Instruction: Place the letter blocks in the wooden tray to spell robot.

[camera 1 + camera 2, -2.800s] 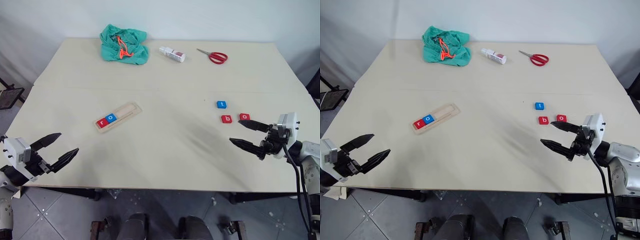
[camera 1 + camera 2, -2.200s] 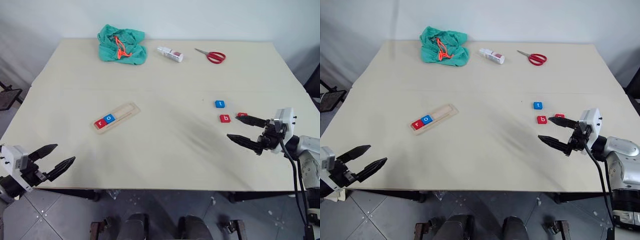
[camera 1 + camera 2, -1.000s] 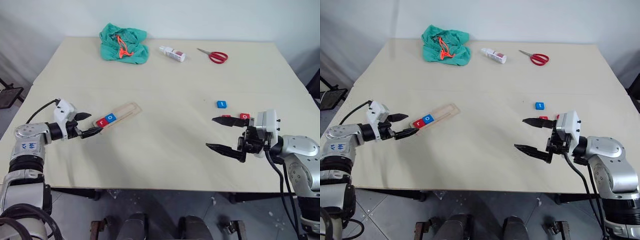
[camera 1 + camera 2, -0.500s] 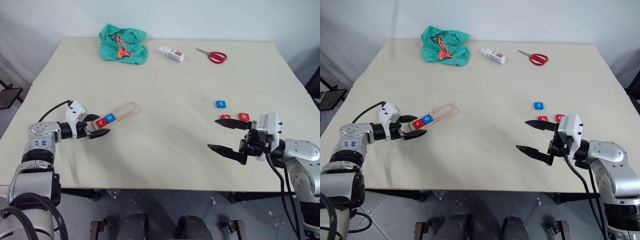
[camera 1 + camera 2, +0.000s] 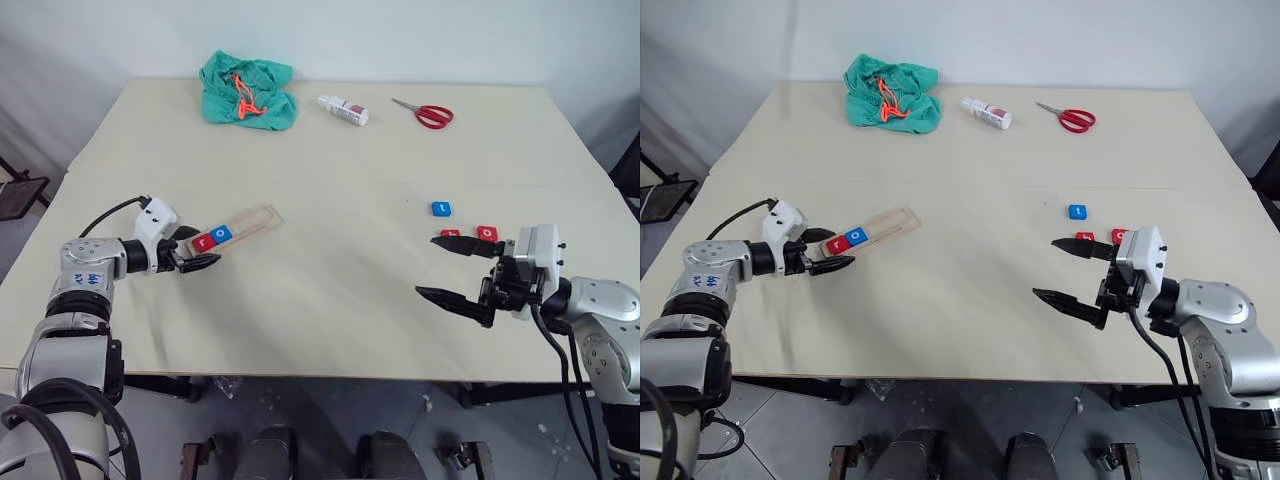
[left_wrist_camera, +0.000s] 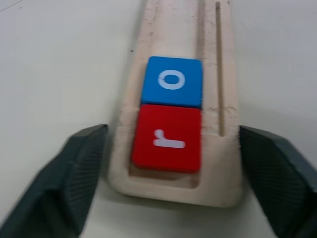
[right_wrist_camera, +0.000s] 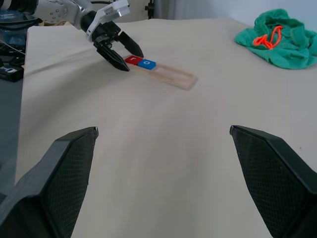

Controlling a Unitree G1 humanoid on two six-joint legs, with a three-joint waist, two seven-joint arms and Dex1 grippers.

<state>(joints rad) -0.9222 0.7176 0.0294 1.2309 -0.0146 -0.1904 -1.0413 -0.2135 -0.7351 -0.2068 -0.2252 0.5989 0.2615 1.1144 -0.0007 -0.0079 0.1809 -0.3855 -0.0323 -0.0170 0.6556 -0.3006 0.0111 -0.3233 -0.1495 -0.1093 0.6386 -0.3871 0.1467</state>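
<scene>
From my head camera, a pale cream worktop (image 5: 330, 300) fills the frame, with a faint seam running across its middle. A plain light wall stands behind it and grey floor tiles lie below its near edge. At the upper left of the frame lies a green cloth (image 5: 247, 88) with an orange cord, a small white bottle (image 5: 343, 108) at upper centre, and red-handled scissors (image 5: 428, 114) to its right. The wooden tray (image 5: 228, 234) lies slanted at centre left, with the red r block (image 5: 203, 242) and blue o block (image 5: 221, 234) at its near end. My left gripper (image 5: 196, 248) sits at that end, jaws spread to either side of it. At centre right lie the blue t block (image 5: 441, 208) and the red o block (image 5: 487, 233), with another red block (image 5: 452, 234) partly hidden behind my right gripper (image 5: 446, 267), whose jaws are spread wide.

My left wrist view looks along the tray, with r and o touching in the groove between my spread jaws.

My right wrist view looks across bare worktop to the tray and cloth beyond.
</scene>
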